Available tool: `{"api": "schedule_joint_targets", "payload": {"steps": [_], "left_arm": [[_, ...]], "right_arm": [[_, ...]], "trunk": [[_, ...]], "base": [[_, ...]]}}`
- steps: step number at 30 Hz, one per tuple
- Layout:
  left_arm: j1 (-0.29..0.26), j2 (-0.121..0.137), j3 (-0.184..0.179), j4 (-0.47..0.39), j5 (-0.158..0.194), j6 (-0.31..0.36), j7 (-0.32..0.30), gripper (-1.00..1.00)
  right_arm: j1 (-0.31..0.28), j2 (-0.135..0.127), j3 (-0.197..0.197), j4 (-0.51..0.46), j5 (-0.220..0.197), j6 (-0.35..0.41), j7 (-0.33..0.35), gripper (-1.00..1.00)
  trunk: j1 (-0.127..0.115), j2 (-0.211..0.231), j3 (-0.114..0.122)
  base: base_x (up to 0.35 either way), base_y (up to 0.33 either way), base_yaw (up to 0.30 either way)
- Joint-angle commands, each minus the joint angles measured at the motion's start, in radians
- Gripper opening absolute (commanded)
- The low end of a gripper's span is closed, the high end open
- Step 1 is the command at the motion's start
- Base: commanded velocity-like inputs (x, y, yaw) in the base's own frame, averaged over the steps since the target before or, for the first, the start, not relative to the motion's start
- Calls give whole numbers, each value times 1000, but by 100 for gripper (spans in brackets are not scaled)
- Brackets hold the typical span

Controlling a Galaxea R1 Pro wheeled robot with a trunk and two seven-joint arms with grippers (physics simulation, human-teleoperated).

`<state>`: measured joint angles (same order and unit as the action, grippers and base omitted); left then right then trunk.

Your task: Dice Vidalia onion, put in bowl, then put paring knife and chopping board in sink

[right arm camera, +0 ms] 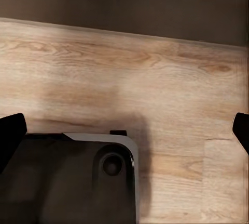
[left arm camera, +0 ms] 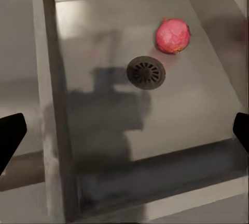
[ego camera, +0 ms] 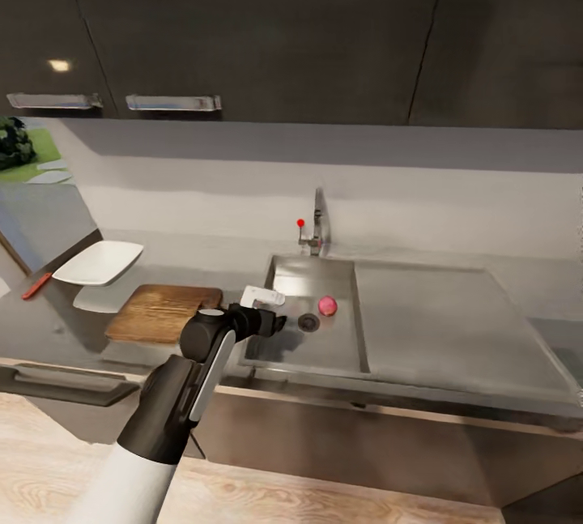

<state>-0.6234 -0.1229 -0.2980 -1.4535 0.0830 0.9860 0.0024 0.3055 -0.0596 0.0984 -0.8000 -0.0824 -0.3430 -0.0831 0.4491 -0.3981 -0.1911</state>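
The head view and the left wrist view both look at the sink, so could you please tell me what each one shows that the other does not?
Head view alone: the chopping board, the bowl, the paring knife, the tap and the left arm. Left wrist view alone: the open gap between the left gripper's two dark fingertips, spread wide and empty. Shared: the countertop, the sink, its drain and the Vidalia onion beside the drain.

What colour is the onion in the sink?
Pinkish-red; the Vidalia onion shows best in the left wrist view, beside the drain.
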Motion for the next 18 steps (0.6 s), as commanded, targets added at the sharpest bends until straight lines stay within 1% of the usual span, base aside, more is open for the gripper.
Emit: {"api": "schedule_joint_targets", "payload": {"steps": [1, 18], "left_arm": [[-1, 0, 0, -1, 6, 5, 2, 100], [-1, 3, 0, 5, 6, 4, 2, 100]], "right_arm": [[0, -2, 7, -1, -9, -2, -8, 100], [0, 3, 9, -1, -9, -2, -9, 100]], "trunk": [[1, -2, -2], [1, -2, -2]], "base": [[142, -295, 0], [146, -288, 0]]}}
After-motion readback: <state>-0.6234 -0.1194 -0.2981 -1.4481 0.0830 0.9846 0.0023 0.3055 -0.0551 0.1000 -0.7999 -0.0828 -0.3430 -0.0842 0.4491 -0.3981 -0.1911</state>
